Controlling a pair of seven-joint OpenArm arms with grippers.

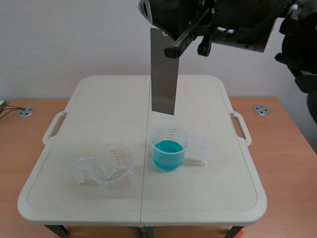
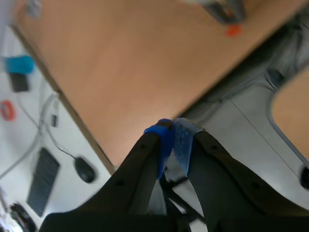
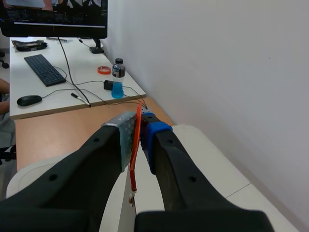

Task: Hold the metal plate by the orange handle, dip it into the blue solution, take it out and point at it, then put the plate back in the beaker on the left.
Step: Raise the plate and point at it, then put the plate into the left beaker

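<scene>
A grey metal plate [image 1: 164,79] hangs upright in the air, its lower edge a little above the clear beaker of blue solution [image 1: 168,149]. My right gripper [image 1: 169,42] comes in from the upper right and holds the plate's top. In the right wrist view this gripper [image 3: 139,123] is shut on the thin orange handle [image 3: 136,145], seen edge-on between the pads. An empty clear beaker [image 1: 111,169] stands to the left of the blue one. My left gripper [image 2: 171,131] is shut on nothing, away from the beakers, and the scene view does not show it.
Both beakers stand on a white folding table [image 1: 99,104] that rests on a wooden surface [image 1: 292,144]. The right wrist view also shows a desk with a keyboard [image 3: 44,69], a mouse [image 3: 29,100] and a small bottle [image 3: 118,79].
</scene>
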